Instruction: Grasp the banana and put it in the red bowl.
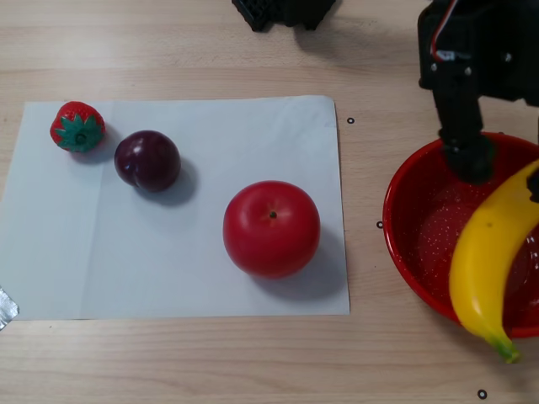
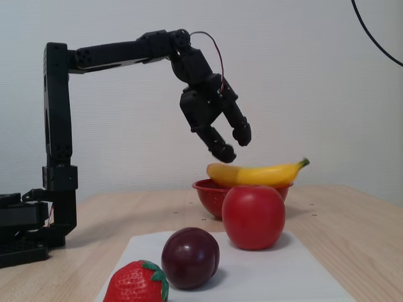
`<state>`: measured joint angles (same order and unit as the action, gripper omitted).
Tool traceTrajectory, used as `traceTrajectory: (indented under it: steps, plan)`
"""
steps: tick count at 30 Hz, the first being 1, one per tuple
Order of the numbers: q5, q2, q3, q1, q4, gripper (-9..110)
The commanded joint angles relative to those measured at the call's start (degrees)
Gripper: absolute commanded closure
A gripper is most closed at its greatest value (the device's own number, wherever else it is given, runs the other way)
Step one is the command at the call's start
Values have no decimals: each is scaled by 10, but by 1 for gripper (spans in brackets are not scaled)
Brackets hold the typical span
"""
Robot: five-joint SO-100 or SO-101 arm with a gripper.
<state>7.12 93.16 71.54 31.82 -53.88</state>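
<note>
The yellow banana (image 1: 487,257) lies across the red bowl (image 1: 402,252), its greenish stem end poking out over the near rim in the other view. In the fixed view the banana (image 2: 258,173) rests on top of the red bowl (image 2: 211,192), stem tilted up to the right. My gripper (image 2: 235,145) hangs open a little above the banana's left end, touching nothing. Seen from the other view, the gripper (image 1: 504,172) is over the bowl's far side, its black fingers (image 1: 473,160) spread apart.
A red apple (image 1: 271,227) stands on a white sheet (image 1: 168,278) just left of the bowl and partly hides the bowl in the fixed view. A plum (image 1: 147,160) and a strawberry (image 1: 77,126) sit further left. The arm's base (image 2: 25,233) is at the table's left.
</note>
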Motion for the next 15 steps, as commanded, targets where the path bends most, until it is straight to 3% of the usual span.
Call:
traceTrajectory:
  steps: [1,4,15]
  plan:
    - [-3,69,-75,-15,-13,95]
    - [-4,89,-76,-29,-25,101]
    - [-21,182,-31,-104,-87,101]
